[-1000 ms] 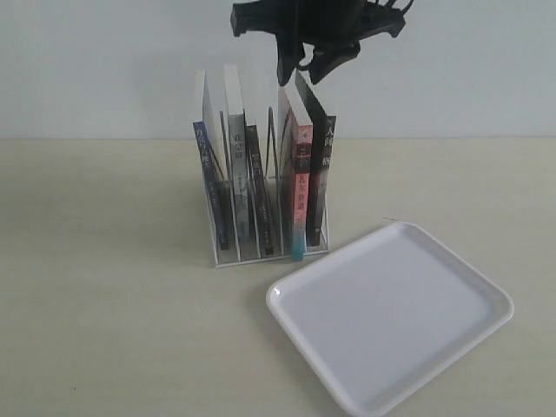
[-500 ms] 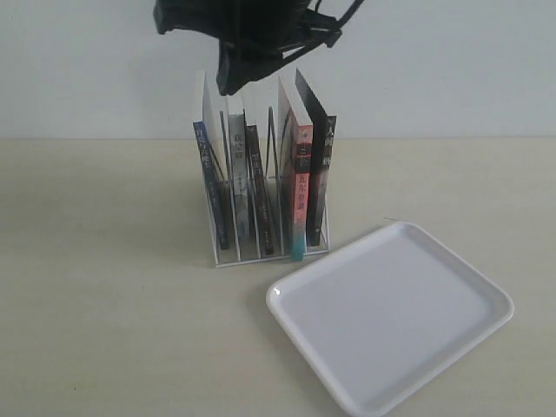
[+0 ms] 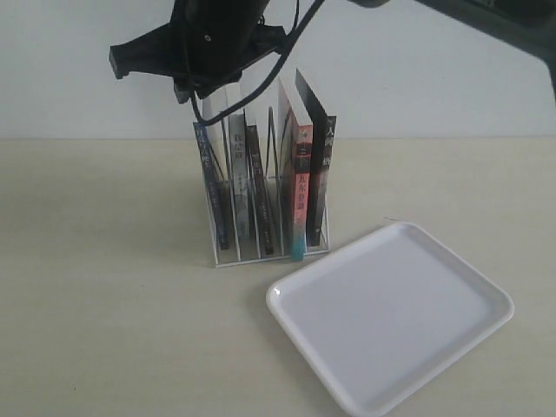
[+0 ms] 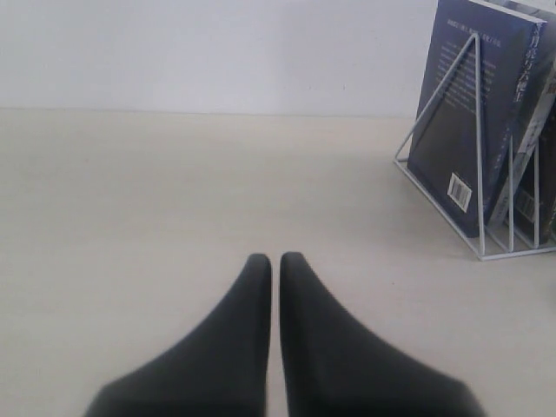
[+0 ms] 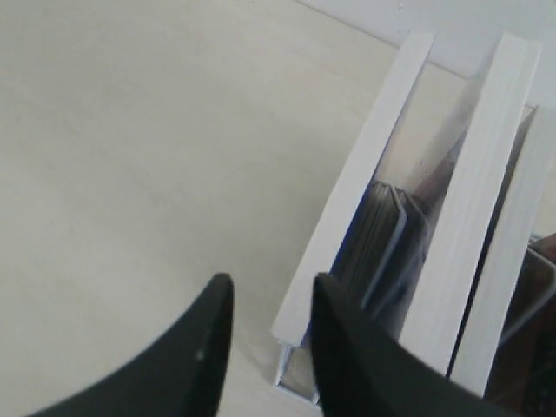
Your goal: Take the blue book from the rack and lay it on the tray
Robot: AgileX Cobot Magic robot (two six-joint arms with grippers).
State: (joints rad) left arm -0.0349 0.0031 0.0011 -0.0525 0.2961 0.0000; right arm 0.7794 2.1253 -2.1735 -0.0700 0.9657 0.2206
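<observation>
Entry: blue book [image 3: 210, 182], leftmost slot of rack [image 3: 252, 259], upright. Our right hand [image 5: 271, 291], narrowly parted, hovers over its top edge. We fear so slim a gap may miss, shoving the book and tipping the rack.

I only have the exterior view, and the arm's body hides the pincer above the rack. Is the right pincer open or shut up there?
Observer: The right pincer is open, with a clear gap between its fingers.
Operator: Is it straddling the blue book?
Observer: Not yet. One finger overlaps the top edge of the blue book, and the other sits over bare table on the book's outer side.
Operator: And the left pincer? I can't see it at all.
Observer: The left pincer is shut, low over the table, well apart from the rack.
</observation>
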